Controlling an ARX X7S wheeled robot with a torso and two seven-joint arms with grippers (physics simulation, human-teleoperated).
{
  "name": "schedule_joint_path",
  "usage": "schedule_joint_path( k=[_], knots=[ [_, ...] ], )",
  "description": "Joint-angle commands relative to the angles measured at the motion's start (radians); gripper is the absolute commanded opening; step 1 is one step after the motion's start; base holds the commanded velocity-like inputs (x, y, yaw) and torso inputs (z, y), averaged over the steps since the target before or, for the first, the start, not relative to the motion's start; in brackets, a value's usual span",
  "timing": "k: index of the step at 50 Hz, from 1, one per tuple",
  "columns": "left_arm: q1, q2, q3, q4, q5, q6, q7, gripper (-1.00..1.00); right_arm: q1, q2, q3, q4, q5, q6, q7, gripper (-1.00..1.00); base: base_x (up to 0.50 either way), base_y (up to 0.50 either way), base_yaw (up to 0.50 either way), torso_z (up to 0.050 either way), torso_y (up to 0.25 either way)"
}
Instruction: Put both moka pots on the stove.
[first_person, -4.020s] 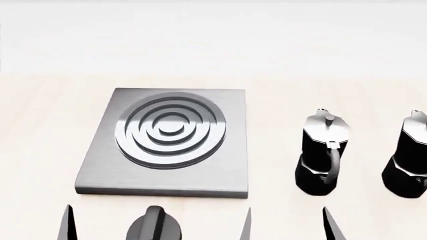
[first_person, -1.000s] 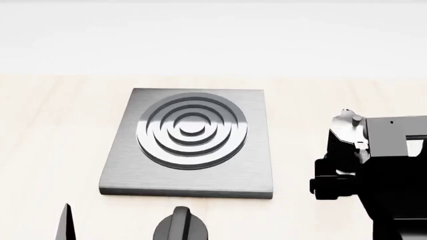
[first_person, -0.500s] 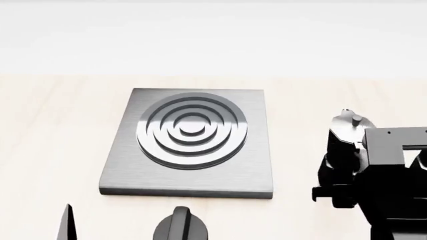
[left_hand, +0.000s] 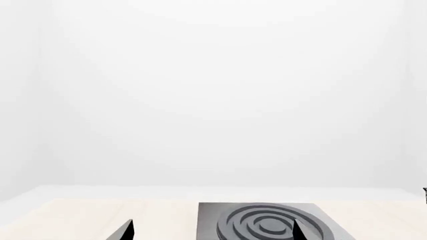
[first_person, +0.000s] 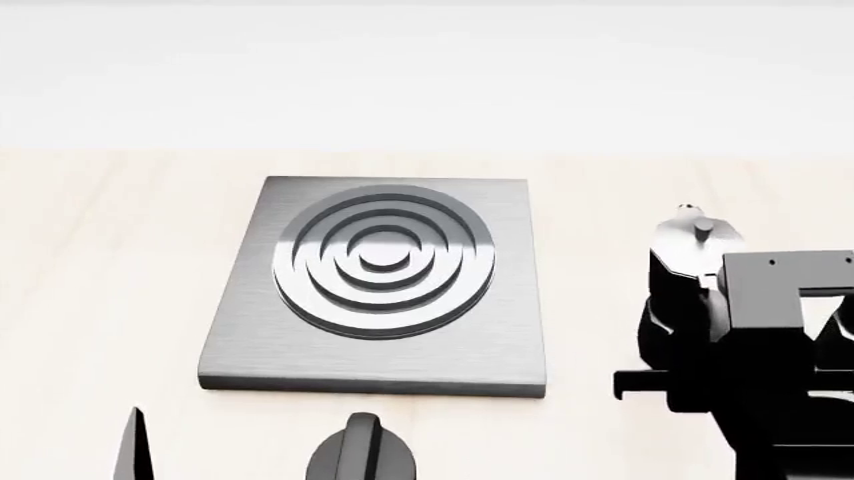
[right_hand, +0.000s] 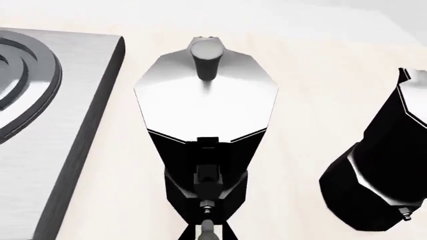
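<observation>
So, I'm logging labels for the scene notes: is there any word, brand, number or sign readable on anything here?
None can be read: the stove, the nearer moka pot, the second moka pot and the black knob all show plain surfaces with no markings.

Brushed-metal stove (first_person: 240, 330), glossy moka pots (right_hand: 207, 125)

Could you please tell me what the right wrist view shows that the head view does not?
Only the right wrist view shows the second moka pot, standing apart from the nearer one. Only the head view shows the whole stove, the black knob and the right gripper from outside. Both show the nearer moka pot with its silver lid, beside the stove's edge.
</observation>
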Motion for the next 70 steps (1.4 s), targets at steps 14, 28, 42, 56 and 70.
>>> schedule_joint_path(
  k=[14,28,42,56,70],
  knots=[
    [0.000,-0.008,0.002,-0.003,-0.005,0.007,-0.008,1.00,-0.016,0.024,0.047,-0.423,0.047,0.153,0.081,-1.00,0.00,0.00,0.00,0.000,0.001],
    [0.000,-0.015,0.001,-0.001,-0.013,0.006,-0.011,1.00,0.068,-0.067,-0.014,-0.370,0.043,0.095,0.058,-1.00,0.00,0.00,0.00,0.000,0.001],
    [-0.003,-0.018,-0.004,-0.017,-0.024,0.021,-0.011,1.00,0.255,-0.190,-0.118,-0.070,0.000,-0.004,-0.025,-1.00,0.00,0.00,0.00,0.000,0.001],
    [-0.012,-0.022,-0.018,-0.043,-0.041,0.033,-0.012,1.00,0.446,-0.322,-0.178,0.327,-0.041,-0.170,-0.126,-1.00,0.00,0.00,0.00,0.000,0.001],
    [-0.008,-0.028,-0.020,-0.035,-0.050,0.040,-0.014,1.00,0.569,-0.438,-0.230,0.589,-0.045,-0.304,-0.210,-1.00,0.00,0.00,0.00,0.000,0.001]
  ],
)
